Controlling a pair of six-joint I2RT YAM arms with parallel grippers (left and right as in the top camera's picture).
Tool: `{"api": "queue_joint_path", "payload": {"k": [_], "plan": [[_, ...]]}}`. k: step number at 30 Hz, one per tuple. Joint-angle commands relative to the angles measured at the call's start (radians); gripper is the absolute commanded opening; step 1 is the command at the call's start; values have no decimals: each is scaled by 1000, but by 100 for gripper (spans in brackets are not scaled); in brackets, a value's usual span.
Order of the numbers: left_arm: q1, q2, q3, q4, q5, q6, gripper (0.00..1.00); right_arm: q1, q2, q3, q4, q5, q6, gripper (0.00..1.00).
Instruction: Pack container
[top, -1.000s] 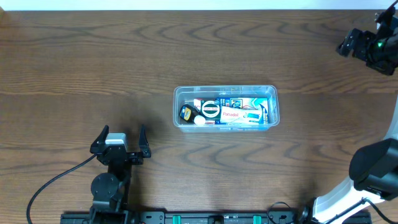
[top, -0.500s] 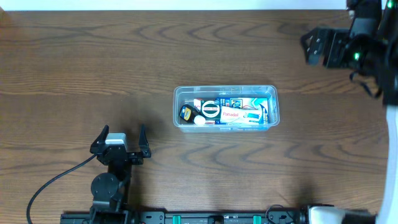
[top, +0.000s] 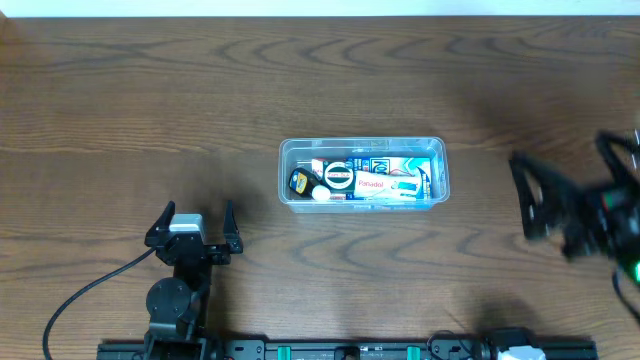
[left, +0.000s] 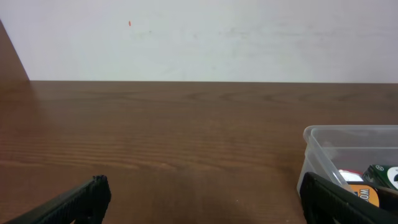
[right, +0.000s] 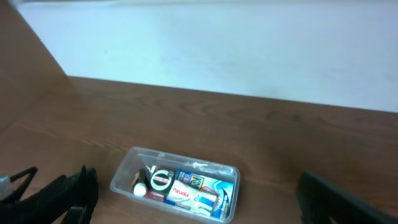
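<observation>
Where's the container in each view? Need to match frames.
Overhead: container at the centre of the table, items inside.
Left wrist: container in the bottom-right corner, cut off by the frame edge.
Right wrist: container at lower centre, whole tub visible.
Shared landmark: the table's far edge against the white wall.

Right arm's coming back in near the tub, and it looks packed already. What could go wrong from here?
1. The right gripper has swung from the far corner to the right of the container. It shows blurred with its jaws open, so at that pace it could clip the container and shove it aside.
2. The container looks nearly full, with the Panadol box among the items. Reaching in could catch or drag packed items out.
</observation>
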Motion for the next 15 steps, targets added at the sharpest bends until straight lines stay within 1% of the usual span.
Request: {"api": "queue_joint_path", "payload": {"k": [1, 4, 7, 9, 13, 15], "plan": [[6, -6, -24, -33, -15, 21, 98, 8, -76, -142, 3, 5, 1, 99], [6, -6, -24, -33, -15, 21, 98, -6, -164, -298, 69, 4, 1, 99], [6, -6, -24, -33, -15, 21, 98, -23, -259, -490, 227, 3, 1, 99], [6, -6, -24, -33, -16, 21, 98, -28, -320, -621, 370, 3, 1, 99], [6, -6, -24, -33, -15, 21, 98, -35, -449, -917, 729, 3, 16, 99], [6, -6, -24, -33, -15, 21, 98, -35, -501, -1046, 877, 3, 17, 99]]}}
